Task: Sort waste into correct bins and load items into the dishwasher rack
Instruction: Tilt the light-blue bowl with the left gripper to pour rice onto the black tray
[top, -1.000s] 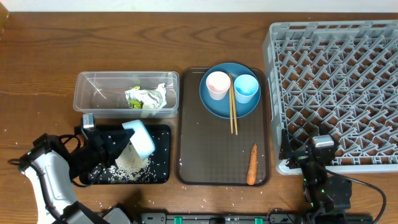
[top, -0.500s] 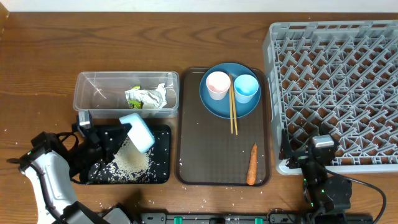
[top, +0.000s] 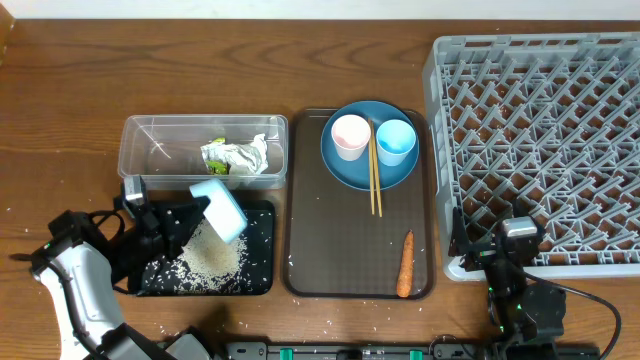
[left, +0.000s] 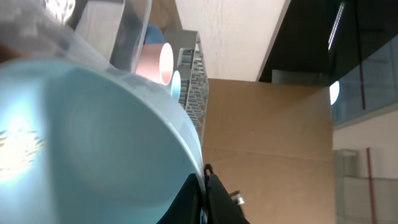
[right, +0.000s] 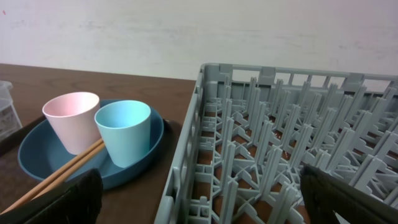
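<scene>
Light-blue bowl (top: 220, 208) hung tilted, clamped in left gripper (top: 197, 216). Rice (top: 210, 262) lay below its fingers on black tray (top: 262, 282). Right gripper (top: 516, 234) spread, empty.

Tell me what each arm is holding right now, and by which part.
The left gripper holds the light-blue bowl by its rim; the right gripper holds nothing.

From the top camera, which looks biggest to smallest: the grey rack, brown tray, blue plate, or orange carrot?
Biggest first:
large grey plastic dishwasher rack
brown rectangular serving tray
round dark-blue plate
small orange carrot
</scene>
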